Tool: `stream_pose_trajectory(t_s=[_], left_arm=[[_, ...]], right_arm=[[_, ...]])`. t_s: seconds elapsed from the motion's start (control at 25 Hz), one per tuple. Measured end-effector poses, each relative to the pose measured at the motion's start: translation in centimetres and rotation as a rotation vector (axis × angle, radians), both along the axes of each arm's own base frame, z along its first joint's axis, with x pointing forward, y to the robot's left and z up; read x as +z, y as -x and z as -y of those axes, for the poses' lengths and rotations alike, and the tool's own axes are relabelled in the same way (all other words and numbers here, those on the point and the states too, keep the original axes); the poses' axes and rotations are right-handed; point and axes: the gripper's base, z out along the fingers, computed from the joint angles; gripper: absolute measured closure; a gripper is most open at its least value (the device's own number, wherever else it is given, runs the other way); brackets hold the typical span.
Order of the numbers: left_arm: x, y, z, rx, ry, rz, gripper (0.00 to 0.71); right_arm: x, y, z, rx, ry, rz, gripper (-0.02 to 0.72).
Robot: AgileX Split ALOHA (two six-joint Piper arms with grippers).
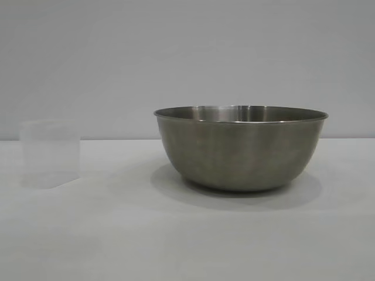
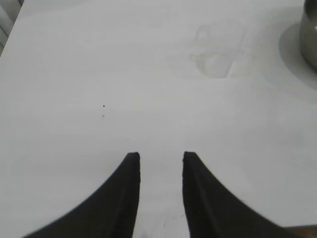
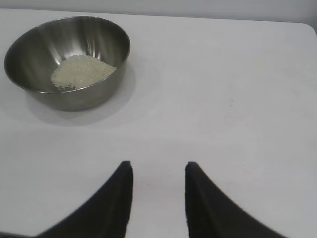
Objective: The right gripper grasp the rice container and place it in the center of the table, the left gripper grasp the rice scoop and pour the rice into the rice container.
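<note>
The steel rice container stands on the white table, right of the middle in the exterior view. A heap of off-white rice lies inside the rice container. The clear rice scoop stands upright at the left, apart from the bowl; it shows faintly as the rice scoop in the left wrist view, with the bowl's edge beyond it. My left gripper is open over bare cloth, well short of the scoop. My right gripper is open and empty, away from the bowl. Neither arm shows in the exterior view.
A plain grey wall rises behind the table. The table's far edge and rounded corner show in the right wrist view. White cloth lies between each gripper and the objects.
</note>
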Motion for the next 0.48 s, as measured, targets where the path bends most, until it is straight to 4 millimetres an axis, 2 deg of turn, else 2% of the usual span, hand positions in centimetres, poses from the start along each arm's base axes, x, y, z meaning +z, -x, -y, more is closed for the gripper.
stream_pose_trajectory(t_s=[0.48], left_arm=[[-0.55,-0.69,-0.22,0.014,-0.017,0.020,0.484]], right_arm=[[0.00,0.00,0.00,0.000,0.000,0.000,0.451]])
